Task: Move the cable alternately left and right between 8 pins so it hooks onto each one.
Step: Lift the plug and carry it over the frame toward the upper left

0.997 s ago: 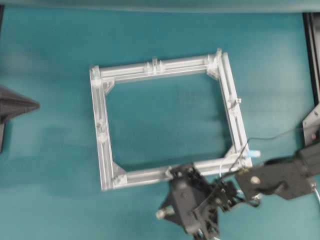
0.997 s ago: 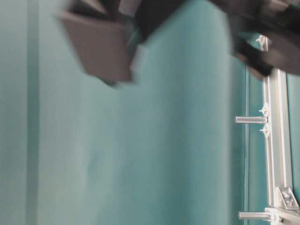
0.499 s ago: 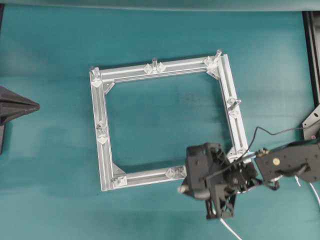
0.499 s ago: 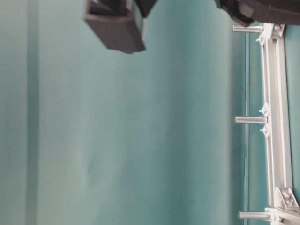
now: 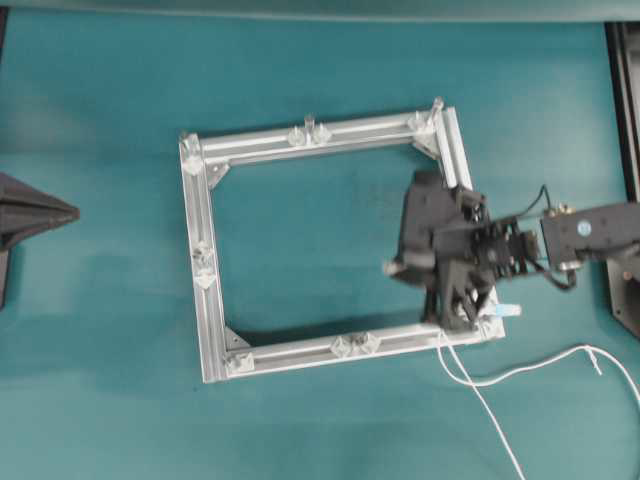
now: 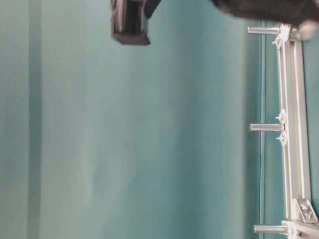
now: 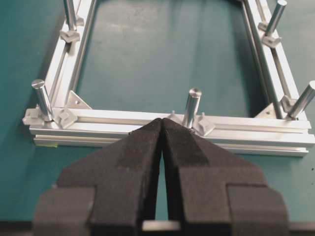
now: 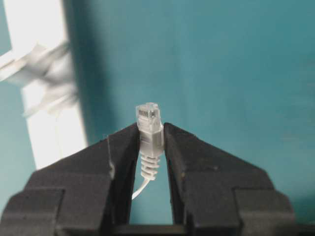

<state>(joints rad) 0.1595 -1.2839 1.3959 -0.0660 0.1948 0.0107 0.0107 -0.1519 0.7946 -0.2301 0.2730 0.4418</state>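
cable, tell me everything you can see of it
The cable is a thin white cord. In the overhead view it trails loosely over the teal table, curving off past the frame's near right corner. Its clear plug with a ribbed white boot stands upright, clamped between the right gripper's jaws.

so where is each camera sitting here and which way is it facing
Overhead exterior: straight down on the frame; right gripper over its right bar, cable trailing.
Table-level exterior: side-on, rotated; pins and dark arm parts.
Left wrist: behind the shut left gripper, facing the frame.
Right wrist: between fingers clamping the cable's plug.
Shared: frame shows in all four.
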